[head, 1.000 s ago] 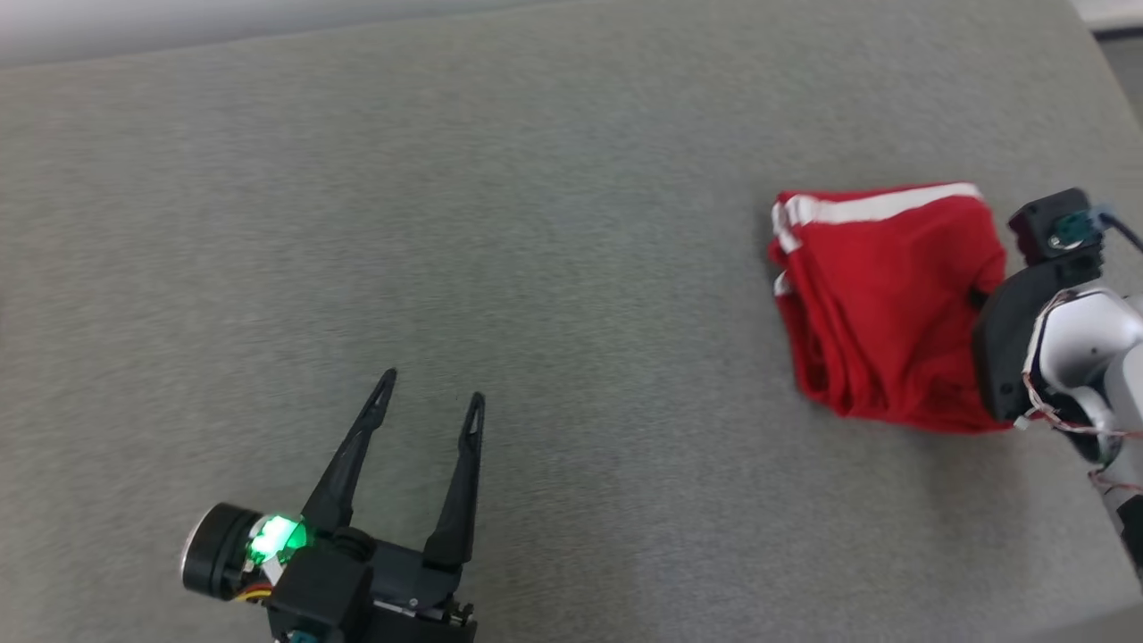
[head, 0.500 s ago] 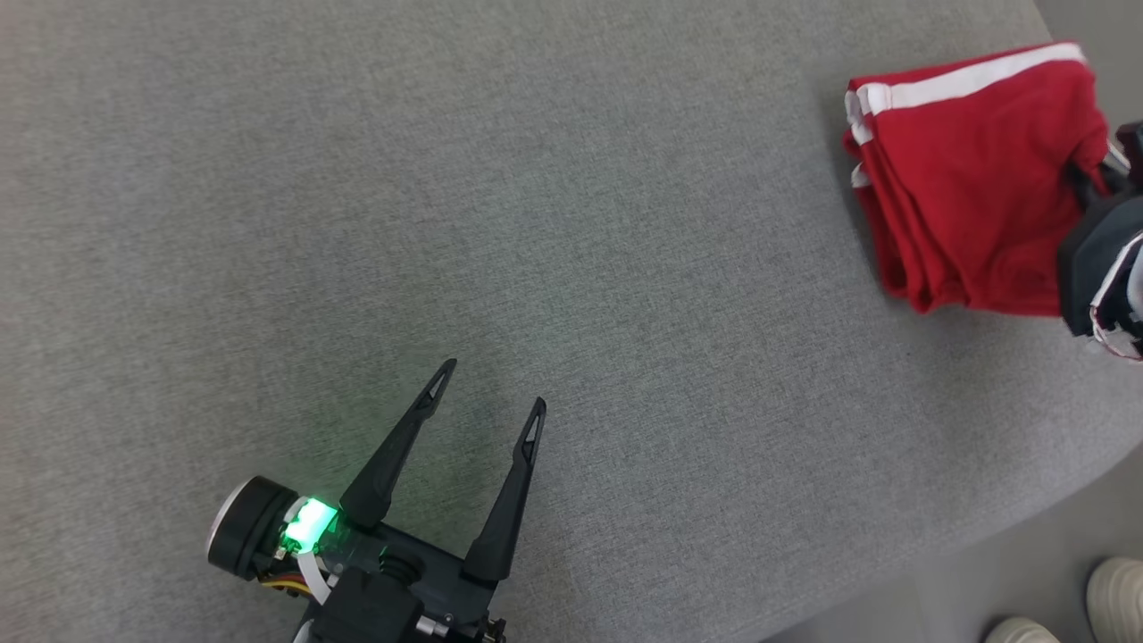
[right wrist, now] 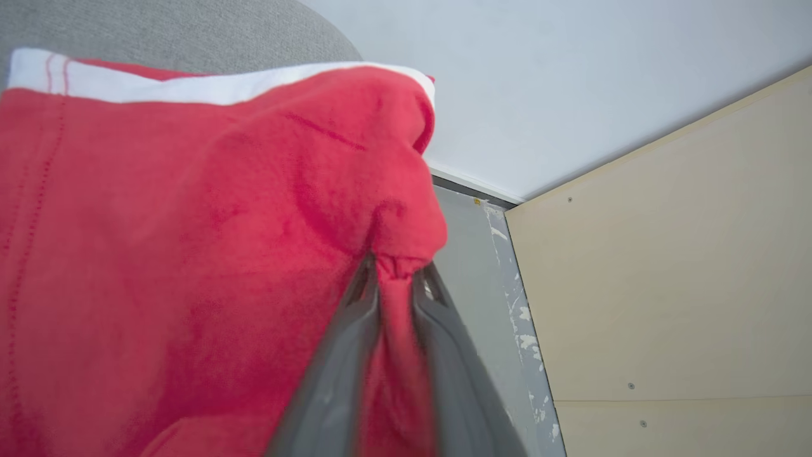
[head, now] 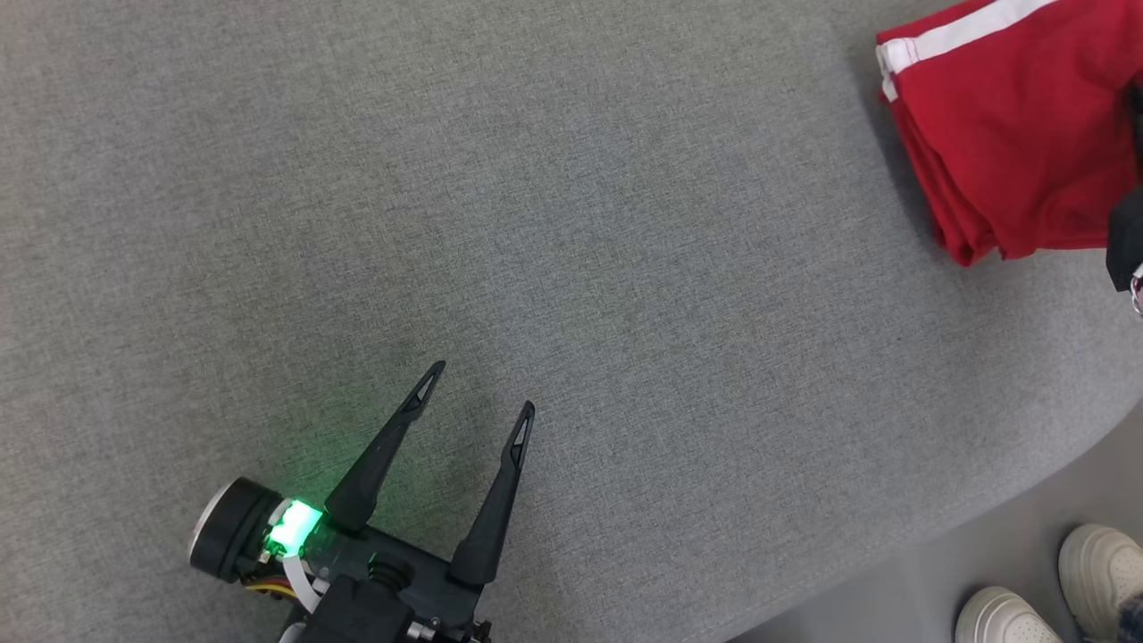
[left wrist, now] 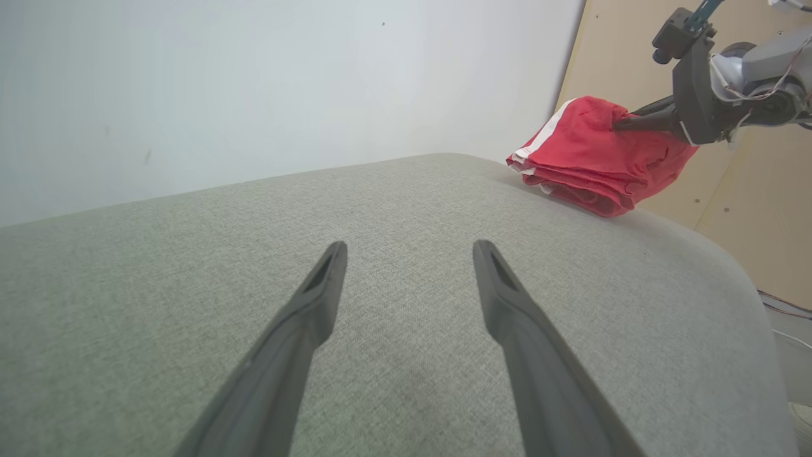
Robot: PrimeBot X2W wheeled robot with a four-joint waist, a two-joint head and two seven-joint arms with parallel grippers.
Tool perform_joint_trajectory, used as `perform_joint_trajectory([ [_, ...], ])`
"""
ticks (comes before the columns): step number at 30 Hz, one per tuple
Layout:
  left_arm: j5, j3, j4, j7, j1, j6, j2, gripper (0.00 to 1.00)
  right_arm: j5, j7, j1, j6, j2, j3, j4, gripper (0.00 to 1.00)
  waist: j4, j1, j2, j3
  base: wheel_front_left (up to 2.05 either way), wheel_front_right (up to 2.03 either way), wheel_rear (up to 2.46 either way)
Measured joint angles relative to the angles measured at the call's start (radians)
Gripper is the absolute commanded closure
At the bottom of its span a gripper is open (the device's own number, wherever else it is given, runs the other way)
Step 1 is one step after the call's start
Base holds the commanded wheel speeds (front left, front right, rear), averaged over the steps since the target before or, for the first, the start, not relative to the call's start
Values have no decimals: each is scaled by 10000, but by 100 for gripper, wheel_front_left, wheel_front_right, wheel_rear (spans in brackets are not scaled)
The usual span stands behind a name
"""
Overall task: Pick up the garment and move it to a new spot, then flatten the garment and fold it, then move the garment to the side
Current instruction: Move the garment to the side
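The garment (head: 1009, 134) is red with a white stripe, folded into a bundle at the far right of the grey surface (head: 536, 223). In the left wrist view the garment (left wrist: 590, 158) hangs partly lifted near the surface's rounded corner. My right gripper (right wrist: 396, 279) is shut on a pinch of the garment (right wrist: 190, 254), and it also shows from the side (left wrist: 625, 124). My left gripper (head: 478, 393) rests low over the grey surface (left wrist: 412, 209), open, with nothing between its fingers (left wrist: 304, 317).
The grey surface ends in a curved edge (head: 1027, 500) at the lower right. A person's two white shoes (head: 1054, 589) stand on the floor beyond that edge. A pale wall (left wrist: 254, 82) and a beige panel (right wrist: 666, 285) lie behind.
The head camera has swung, so the whole picture shifted up and to the left and the shoes came in. The garment sits further right in my right gripper's hold.
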Motion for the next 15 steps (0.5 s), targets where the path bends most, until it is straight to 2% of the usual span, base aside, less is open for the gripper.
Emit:
perform_joint_trajectory([
  [1,0,-6,6,0,-1,27,8,0,-82,-46,-36,0,36,12,54,2,-12,0,0,-2,0,0,0],
  [11,-203,50,130,0,-211,205,-69,0,-268,-694,28,0,249,-146,75,0,107,-1,-1,-291,0,0,0],
  [15,-447,130,337,2,-291,339,-280,0,100,-1081,499,0,301,-357,-311,0,357,-1,-1,-553,0,0,0],
])
